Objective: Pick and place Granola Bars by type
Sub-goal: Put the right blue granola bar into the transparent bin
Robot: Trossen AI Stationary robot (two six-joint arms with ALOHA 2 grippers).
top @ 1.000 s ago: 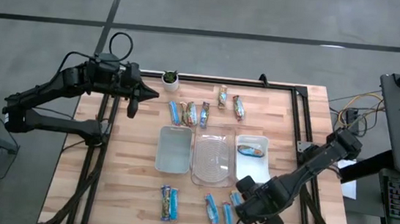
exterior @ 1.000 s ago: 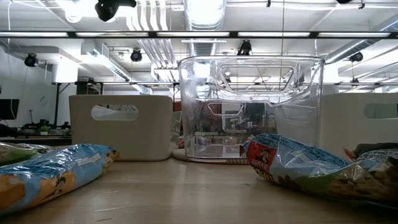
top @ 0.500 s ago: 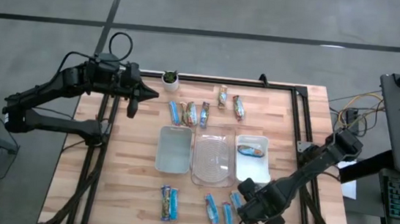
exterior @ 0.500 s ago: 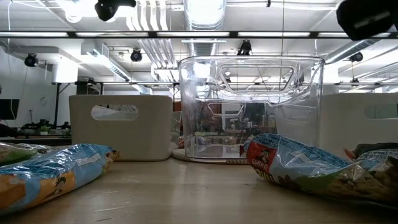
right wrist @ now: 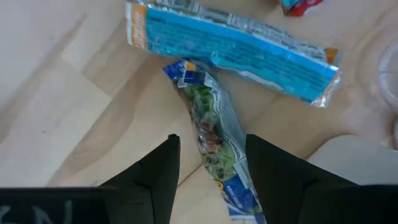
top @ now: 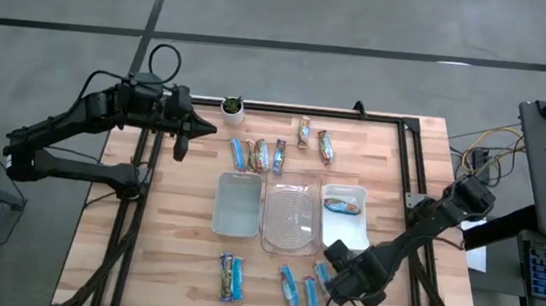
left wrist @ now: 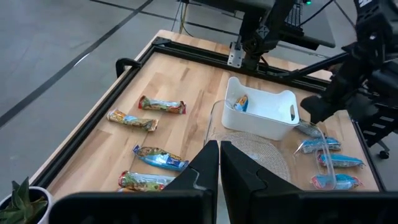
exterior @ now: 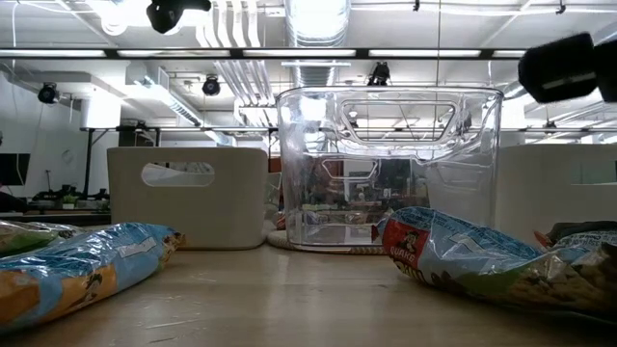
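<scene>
Several granola bars lie in two groups: one on the far side (top: 261, 154) and one on the near side (top: 289, 286). A blue bar (top: 344, 206) lies in the white tray (top: 342, 225). My right gripper (top: 335, 264) (right wrist: 214, 168) hangs open above the near group. Its fingers stand on either side of a blue-green bar (right wrist: 214, 134) that lies flat on the wood, with no touch showing. A second blue bar (right wrist: 230, 43) lies across that bar's far end. My left gripper (top: 181, 147) (left wrist: 218, 165) waits shut over the table's far left corner.
Three trays stand side by side mid-table: a pale one (top: 237, 205), a clear one (top: 290, 218) and the white one. A small potted plant (top: 231, 106) sits at the far edge. Bare wood lies left of the trays. A black frame (top: 407, 166) borders the table.
My right gripper has come down toward the near bars; in the low view its dark body has entered at the top right and sunk lower. The bars and trays have stayed where they were.
</scene>
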